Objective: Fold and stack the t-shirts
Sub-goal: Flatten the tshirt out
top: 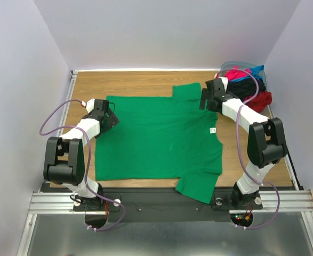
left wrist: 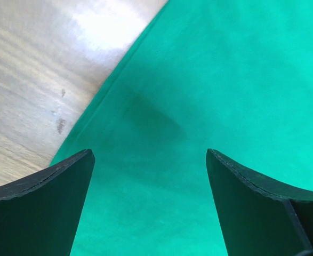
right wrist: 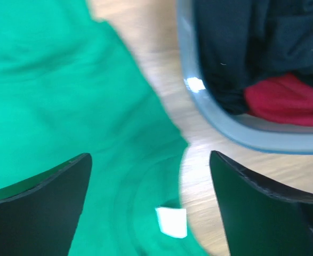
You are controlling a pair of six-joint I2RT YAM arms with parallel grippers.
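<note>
1. Now the green t-shirt (top: 156,136) lies flat on the table (top: 140,80), ready to fold.
2. My left gripper (top: 110,114) hangs open and empty over its hem edge, still moving.
3. My right gripper (top: 205,99), also open and empty, hangs over the collar end, near the bin (top: 236,64).

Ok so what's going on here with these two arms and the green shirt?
Two robot arms are working on a green t-shirt, which lies spread flat on the wooden table. The left gripper hangs open over the hem edge, and the right gripper is open near the collar. Neither holds any cloth, and no fold has been made yet. More shirts sit piled in the bin at the far right corner.
</note>
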